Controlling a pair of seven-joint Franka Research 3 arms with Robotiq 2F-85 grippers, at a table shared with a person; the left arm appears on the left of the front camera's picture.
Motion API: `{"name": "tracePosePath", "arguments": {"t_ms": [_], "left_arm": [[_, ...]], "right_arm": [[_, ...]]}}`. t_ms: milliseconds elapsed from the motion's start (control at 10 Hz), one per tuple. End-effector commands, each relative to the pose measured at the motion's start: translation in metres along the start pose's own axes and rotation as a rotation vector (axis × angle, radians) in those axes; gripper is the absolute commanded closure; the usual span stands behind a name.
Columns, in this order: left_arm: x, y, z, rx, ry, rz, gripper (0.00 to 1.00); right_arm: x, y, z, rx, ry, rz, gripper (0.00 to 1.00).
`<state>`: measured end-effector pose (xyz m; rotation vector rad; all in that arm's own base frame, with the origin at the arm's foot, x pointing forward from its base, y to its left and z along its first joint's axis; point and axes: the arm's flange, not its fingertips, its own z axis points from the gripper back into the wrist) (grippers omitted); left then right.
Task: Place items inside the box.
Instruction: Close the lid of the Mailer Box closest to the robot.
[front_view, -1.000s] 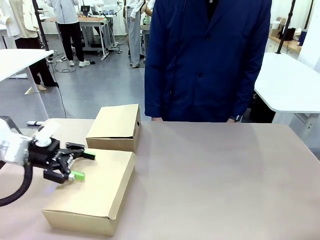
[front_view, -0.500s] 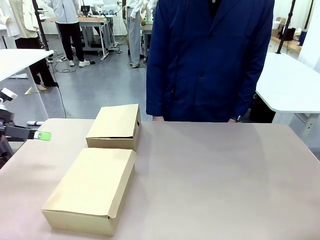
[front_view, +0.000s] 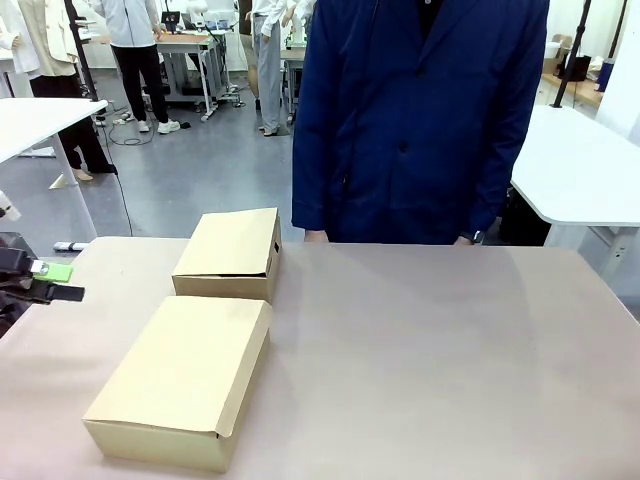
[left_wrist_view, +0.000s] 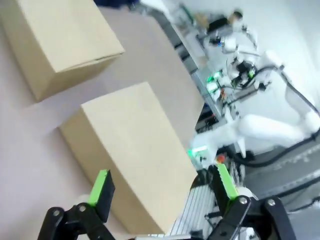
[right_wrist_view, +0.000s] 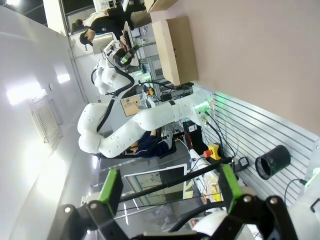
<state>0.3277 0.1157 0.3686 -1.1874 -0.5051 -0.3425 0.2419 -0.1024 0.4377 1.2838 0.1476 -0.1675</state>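
Two closed cardboard boxes lie on the left part of the table: a larger near box (front_view: 185, 375) and a smaller far box (front_view: 232, 250). The items are out of view. My left gripper (front_view: 55, 282) hovers at the table's far left edge, apart from both boxes. Its wrist view shows the left gripper (left_wrist_view: 162, 180) open with nothing between the green pads, looking over the near box (left_wrist_view: 135, 145) and the far box (left_wrist_view: 55, 40). My right gripper (right_wrist_view: 170, 192) stands open and empty, off the table's edge, with a box (right_wrist_view: 175, 47) far off.
A person in a dark blue coat (front_view: 420, 120) stands at the far edge of the table, with fingertips (front_view: 315, 237) at the rim. The brown tabletop (front_view: 450, 360) stretches bare to the right of the boxes. White tables stand on both sides behind.
My left gripper has drawn back from above the near box to the table's left edge. The boxes have not moved.
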Motion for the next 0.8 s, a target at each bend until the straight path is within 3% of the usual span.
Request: {"name": "tracePosePath", "arguments": {"t_ms": [0, 100, 700], "left_arm": [[-0.027, 0.021, -0.003, 0.094, -0.125, 0.035, 0.0], [0.0, 0.0, 0.0, 0.0, 0.0, 0.0, 0.0], [0.0, 0.0, 0.0, 0.0, 0.0, 0.0, 0.0]], "right_arm": [[-0.001, 0.005, 0.001, 0.016, -0.003, -0.012, 0.0], [-0.001, 0.005, 0.001, 0.016, -0.003, -0.012, 0.0], [-0.001, 0.005, 0.001, 0.016, -0.003, -0.012, 0.0]]}}
